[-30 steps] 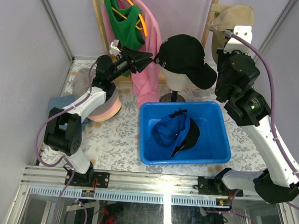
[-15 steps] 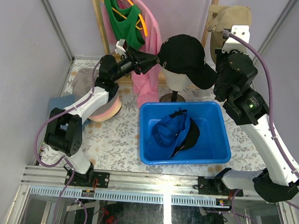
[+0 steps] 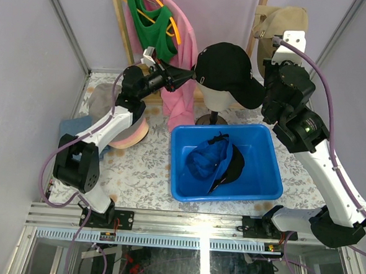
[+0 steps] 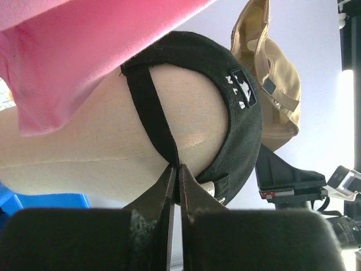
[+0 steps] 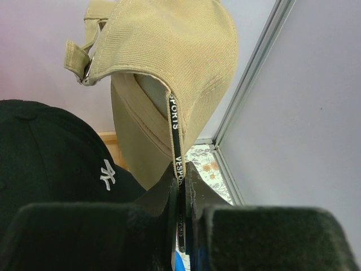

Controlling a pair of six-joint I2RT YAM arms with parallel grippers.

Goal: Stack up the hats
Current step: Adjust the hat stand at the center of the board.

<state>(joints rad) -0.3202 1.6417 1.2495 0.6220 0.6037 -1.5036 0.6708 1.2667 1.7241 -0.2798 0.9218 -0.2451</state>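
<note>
L gripper pinches rear band of black fabric baseball cap w/ white logo, which sits on cream mannequin head. R gripper pinches inner tape of hanging khaki fabric baseball cap.

From above, the right arm covers part of the khaki cap, and the left arm covers part of the piled hats. The black logo cap hides the top of the mannequin head.

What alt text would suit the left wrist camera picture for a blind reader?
The left gripper, its two dark fingers closed, pinches the back strap of a black cap sitting on a cream mannequin head. A pink shirt hangs upper left; a khaki cap hangs behind, upper right.
</note>
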